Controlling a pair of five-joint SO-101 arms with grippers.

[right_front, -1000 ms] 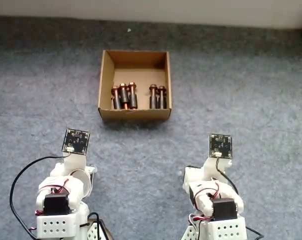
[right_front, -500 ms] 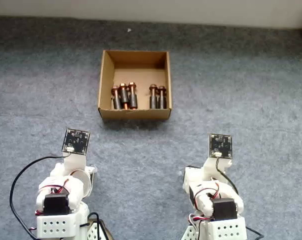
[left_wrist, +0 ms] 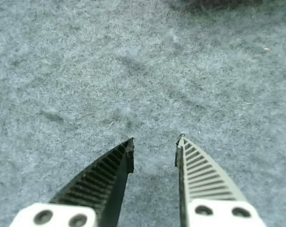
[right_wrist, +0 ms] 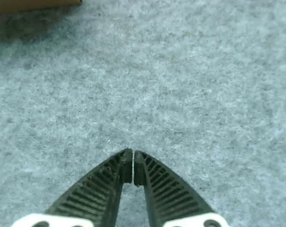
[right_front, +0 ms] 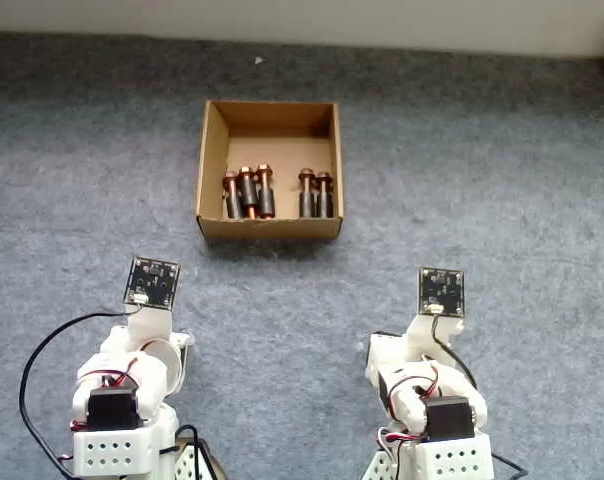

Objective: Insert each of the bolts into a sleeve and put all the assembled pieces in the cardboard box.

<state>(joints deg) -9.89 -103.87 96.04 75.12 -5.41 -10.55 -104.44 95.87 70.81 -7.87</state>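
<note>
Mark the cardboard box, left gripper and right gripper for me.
cardboard box [right_front: 272, 140], high view, bare inner floor.
left gripper [left_wrist: 156, 141], left wrist view, midway between the open fingertips.
right gripper [right_wrist: 133, 153], right wrist view, between the shut fingertips.

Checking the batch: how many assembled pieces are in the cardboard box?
5 assembled pieces: three side by side left in the cardboard box, two near its right wall.

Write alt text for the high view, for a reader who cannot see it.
An open cardboard box on grey carpet holds five sleeved bolts, a group of three beside a pair. Two robot arms sit folded at the near edge, away from the box.
</note>
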